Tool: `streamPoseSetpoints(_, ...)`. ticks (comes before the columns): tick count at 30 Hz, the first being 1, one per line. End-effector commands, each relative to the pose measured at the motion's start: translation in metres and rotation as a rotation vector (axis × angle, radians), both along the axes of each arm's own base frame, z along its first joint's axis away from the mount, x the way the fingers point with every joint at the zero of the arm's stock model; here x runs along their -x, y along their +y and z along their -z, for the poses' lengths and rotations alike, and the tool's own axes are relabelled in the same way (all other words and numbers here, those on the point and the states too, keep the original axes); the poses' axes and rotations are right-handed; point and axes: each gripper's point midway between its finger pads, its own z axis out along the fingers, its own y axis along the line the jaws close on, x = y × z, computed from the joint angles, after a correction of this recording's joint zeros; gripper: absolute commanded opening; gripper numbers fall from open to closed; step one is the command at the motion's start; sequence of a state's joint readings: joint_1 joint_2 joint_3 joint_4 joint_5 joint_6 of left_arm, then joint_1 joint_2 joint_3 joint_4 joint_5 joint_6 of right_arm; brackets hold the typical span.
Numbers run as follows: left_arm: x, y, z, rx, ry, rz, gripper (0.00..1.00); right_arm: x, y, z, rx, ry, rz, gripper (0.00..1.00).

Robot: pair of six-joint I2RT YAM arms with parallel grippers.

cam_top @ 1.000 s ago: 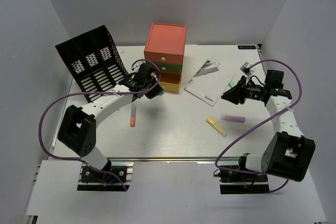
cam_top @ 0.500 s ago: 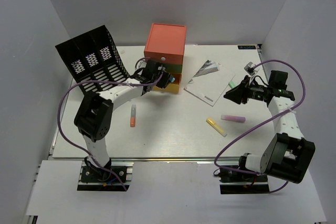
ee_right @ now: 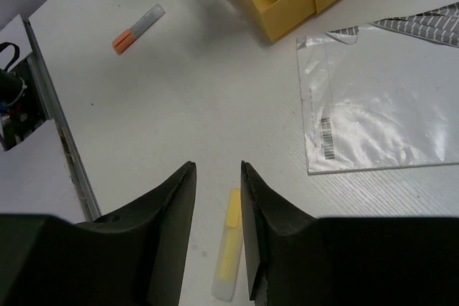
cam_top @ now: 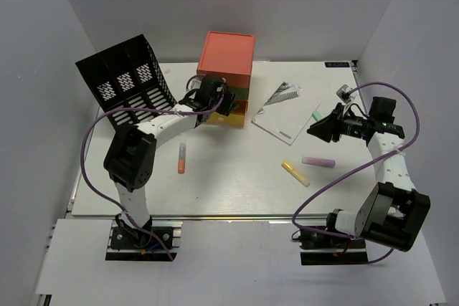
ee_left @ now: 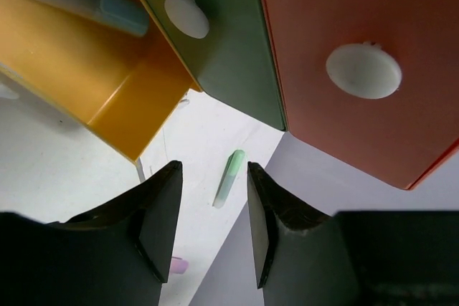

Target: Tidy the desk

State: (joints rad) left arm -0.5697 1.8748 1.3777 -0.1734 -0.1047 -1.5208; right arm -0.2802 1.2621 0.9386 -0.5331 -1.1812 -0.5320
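The desk (cam_top: 237, 184) fills the floor of the white enclosure, with its rail along the near edge just ahead of both arm bases.

We see the left gripper (ee_left: 214, 177) now pressed up close to the drawer unit (cam_top: 228, 62). A second ago it hung lower and further left over the bare desk, with its elbow folded out to the left. Since then the arm has swung in and reached up to the drawers. Its jaws stand apart with nothing between them. In the wrist view they face the orange and green drawer fronts, with the open yellow drawer (ee_left: 86, 62) to the left and a blue pen (ee_left: 107, 8) lying in it. A green pen (ee_left: 229, 177) shows on the desk beyond the jaws.

The right gripper (ee_right: 215, 177) has drifted slightly right and away from the booklet (cam_top: 282, 114). Its jaws are a narrow gap apart and empty, and it hangs over the desk beyond the yellow pen (ee_right: 229, 245).

The orange pen (cam_top: 181, 158), the yellow pen and the pink pen (cam_top: 318, 162) lie where they did before. The rack (cam_top: 125, 87) has not moved either.
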Motion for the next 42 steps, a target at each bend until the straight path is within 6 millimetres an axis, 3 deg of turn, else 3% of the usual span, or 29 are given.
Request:
streamPoseSetpoints(1,0.005,-0.003,-0.029,0.061,-0.069,0.031,0.49,0.003,0.002,-0.011,-0.012,-0.032,-0.022,0.37)
streamPoseSetpoints(2,0.012,-0.002,-0.024,0.057,-0.066,0.051,0.46,0.002,0.002,-0.010,-0.012,-0.029,-0.023,0.38)
streamPoseSetpoints(4,0.022,-0.006,-0.046,0.069,-0.155,0.133,0.38,0.004,0.002,-0.010,0.002,-0.038,-0.035,0.38)
streamPoseSetpoints(5,0.032,-0.003,-0.042,0.071,-0.168,0.181,0.27,0.005,0.004,-0.008,0.012,-0.040,-0.049,0.39)
streamPoseSetpoints(6,0.045,-0.003,-0.061,0.055,-0.244,0.258,0.22,0.006,0.003,-0.004,0.042,-0.044,-0.054,0.40)
streamPoseSetpoints(7,0.053,-0.002,-0.067,0.043,-0.290,0.294,0.19,0.007,0.003,-0.002,0.063,-0.043,-0.059,0.41)
streamPoseSetpoints(8,0.064,0.009,-0.051,0.006,-0.285,0.322,0.18,0.007,0.004,0.000,0.102,-0.048,-0.071,0.42)
streamPoseSetpoints(9,0.077,0.020,-0.071,-0.038,-0.389,0.388,0.17,0.007,-0.002,0.012,0.175,-0.049,-0.066,0.46)
streamPoseSetpoints(10,0.085,0.028,-0.075,-0.068,-0.438,0.414,0.17,0.010,-0.002,0.020,0.212,-0.046,-0.079,0.50)
streamPoseSetpoints(11,0.092,0.037,-0.078,-0.100,-0.475,0.431,0.19,0.013,-0.005,0.032,0.258,-0.035,-0.083,0.54)
streamPoseSetpoints(12,0.106,0.051,-0.061,-0.173,-0.495,0.465,0.23,0.015,-0.011,0.048,0.345,-0.014,-0.084,0.59)
streamPoseSetpoints(13,0.117,0.071,-0.083,-0.206,-0.549,0.423,0.31,0.017,-0.016,0.058,0.407,-0.031,-0.104,0.62)
streamPoseSetpoints(14,0.125,0.084,-0.084,-0.241,-0.555,0.393,0.44,0.022,-0.026,0.074,0.489,-0.010,-0.110,0.67)
streamPoseSetpoints(15,0.134,0.103,-0.068,-0.316,-0.537,0.370,0.53,0.025,-0.029,0.080,0.536,-0.023,-0.134,0.70)
streamPoseSetpoints(16,0.144,0.119,-0.101,-0.344,-0.664,0.318,0.56,0.028,-0.034,0.086,0.591,-0.069,-0.180,0.72)
streamPoseSetpoints(19,0.166,0.136,-0.115,-0.594,-0.872,0.437,0.67,0.038,-0.040,0.092,0.710,-0.210,-0.306,0.74)
streamPoseSetpoints(25,0.167,0.175,-0.072,-0.972,-0.619,0.628,0.72,0.036,-0.038,0.086,0.781,-0.411,-0.482,0.80)
streamPoseSetpoints(27,0.170,0.180,-0.061,-1.012,-0.600,0.661,0.77,0.027,-0.041,0.082,0.793,-0.414,-0.489,0.80)
streamPoseSetpoints(28,0.174,0.179,-0.050,-1.020,-0.598,0.682,0.81,0.026,-0.042,0.089,0.793,-0.375,-0.505,0.79)
streamPoseSetpoints(30,0.177,0.180,-0.054,-1.024,-0.647,0.662,0.83,0.021,-0.046,0.091,0.802,-0.345,-0.504,0.78)
streamPoseSetpoints(31,0.180,0.182,-0.045,-1.021,-0.639,0.667,0.85,0.021,-0.049,0.100,0.818,-0.310,-0.512,0.77)
streamPoseSetpoints(33,0.182,0.182,-0.046,-1.007,-0.654,0.664,0.87,0.013,-0.055,0.109,0.858,-0.294,-0.491,0.76)
streamPoseSetpoints(38,0.187,0.180,-0.042,-0.990,-0.645,0.683,0.98,0.017,-0.067,0.141,0.936,-0.205,-0.522,0.75)
streamPoseSetpoints(42,0.186,0.180,-0.040,-0.992,-0.631,0.691,0.98,0.014,-0.069,0.158,0.954,-0.151,-0.524,0.74)
